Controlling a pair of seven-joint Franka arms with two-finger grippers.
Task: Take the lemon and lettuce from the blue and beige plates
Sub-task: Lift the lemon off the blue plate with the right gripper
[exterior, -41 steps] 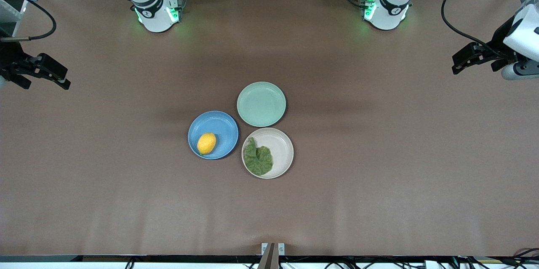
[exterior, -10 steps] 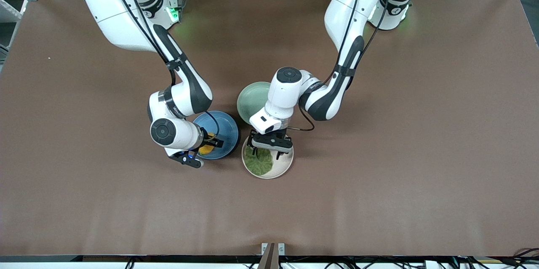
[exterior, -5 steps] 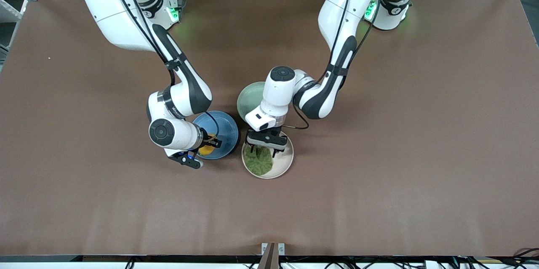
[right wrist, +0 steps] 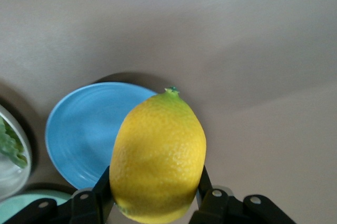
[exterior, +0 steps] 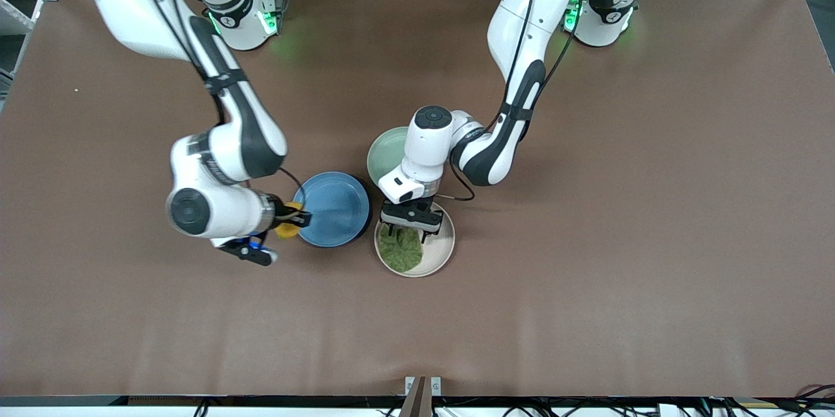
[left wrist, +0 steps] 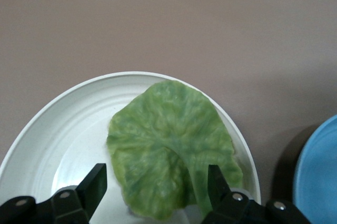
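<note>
While my right pincer (exterior: 287, 220) grips the lemon (exterior: 287, 226) between closed fingers, I judge that half of the job done: the fruit is lifted clear of the blue plate (exterior: 334, 209) and hangs over bare worktop (exterior: 587, 273) just beside the plate's rim, toward the right arm's end. In the right wrist view the lemon (right wrist: 158, 155) sits squarely between the fingers (right wrist: 97, 190), with the blue plate (right wrist: 84, 129) bare below it.

My left pincer (exterior: 407, 229) is down over the beige plate (exterior: 438, 254), jaws spread wide with nothing held. The left wrist view shows the lettuce (left wrist: 171, 148) lying flat in the beige plate (left wrist: 63, 129), one finger (left wrist: 95, 184) at each side of the leaf's near edge, so I read the lettuce pick as not yet done; a close and a lift are left. I cannot tell whether the tips touch the plate.

Both plates sit near the middle of the worktop, well in from every edge, touching or nearly so, with a mint-green plate (exterior: 385, 154) beside them toward the bases' edge.
</note>
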